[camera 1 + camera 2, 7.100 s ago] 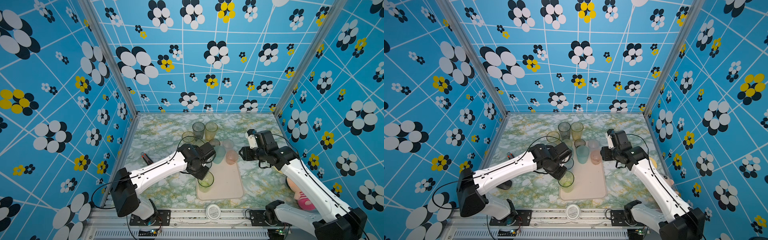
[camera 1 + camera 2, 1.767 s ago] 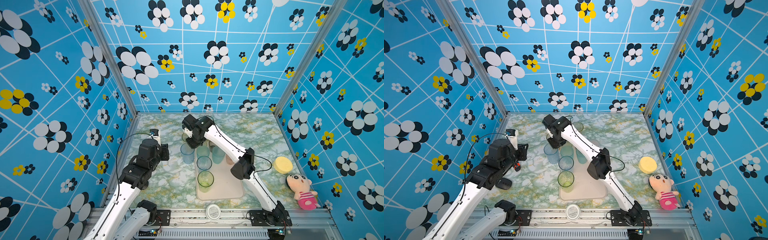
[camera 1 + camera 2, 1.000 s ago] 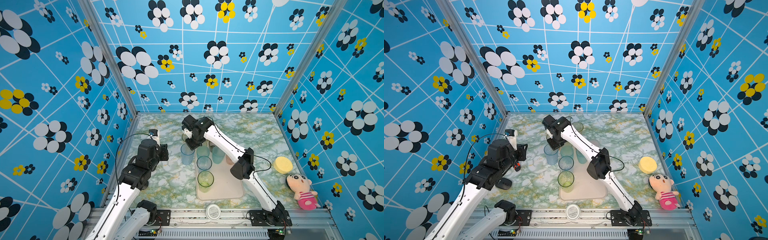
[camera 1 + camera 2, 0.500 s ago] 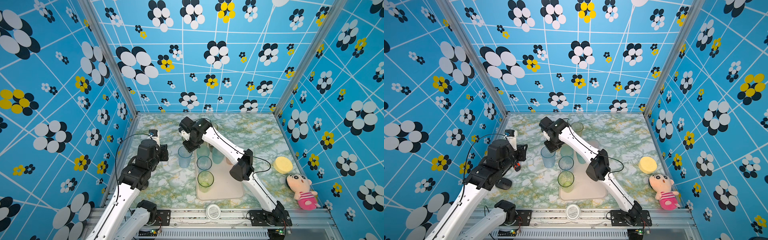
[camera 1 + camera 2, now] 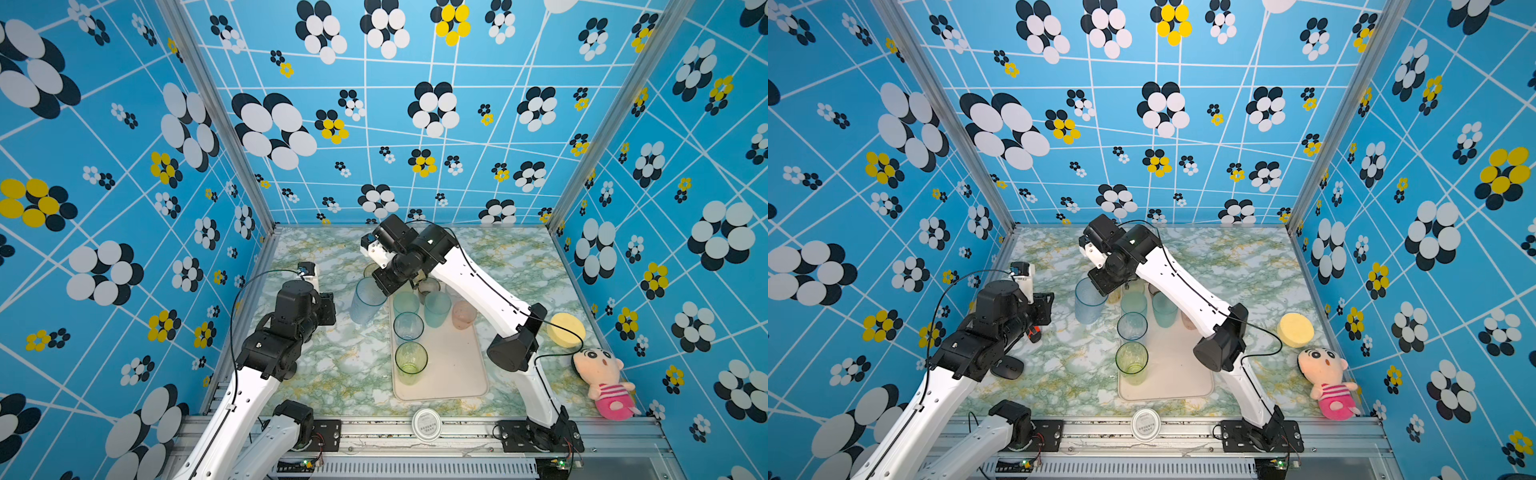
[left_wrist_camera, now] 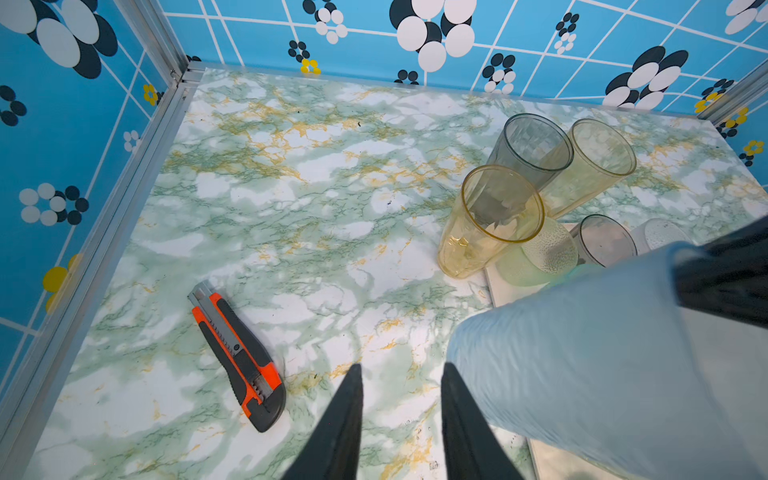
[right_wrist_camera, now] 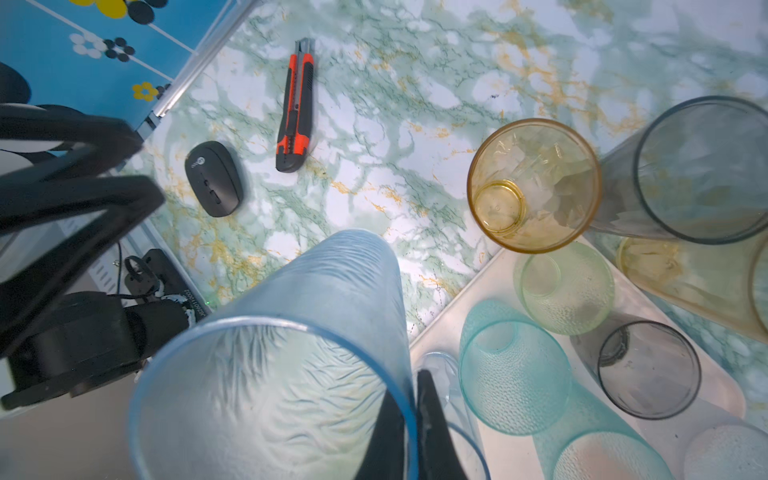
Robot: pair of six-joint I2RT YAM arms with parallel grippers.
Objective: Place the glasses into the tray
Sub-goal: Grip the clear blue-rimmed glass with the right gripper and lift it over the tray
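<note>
The right gripper [image 7: 409,386], shut on the tall blue glass's [image 5: 365,301] rim, has lifted it, tilted. It is still outside the tray [image 5: 457,374], over the counter [image 5: 332,374] by the tray's 10 o'clock corner. The left gripper [image 6: 400,368] is half open and empty.

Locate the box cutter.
In the right wrist view the box cutter lies on the table beside the black mouse; in a top view, left of the tray.

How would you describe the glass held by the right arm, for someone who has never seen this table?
Start at the big cream tray. Beside its far left corner, the right arm's fingers pinch the rim of a tall glass. It alone is frosted pale blue.
</note>
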